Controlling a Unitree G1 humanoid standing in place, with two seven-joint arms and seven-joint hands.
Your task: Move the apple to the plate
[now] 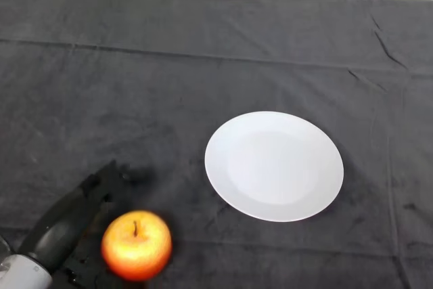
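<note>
A red and yellow apple with its stem up sits near the front edge of the table, at the lower left. My left hand comes in from the lower left corner and lies right against the apple's left side. Its fingers stretch straight toward the upper right, past the apple, and are not curled round it. Part of the hand below the apple is hidden. The white round plate lies empty to the right of the apple and a little farther back.
A dark grey cloth covers the whole table, with folds at the far right. A pale wall strip runs along the top edge of the view.
</note>
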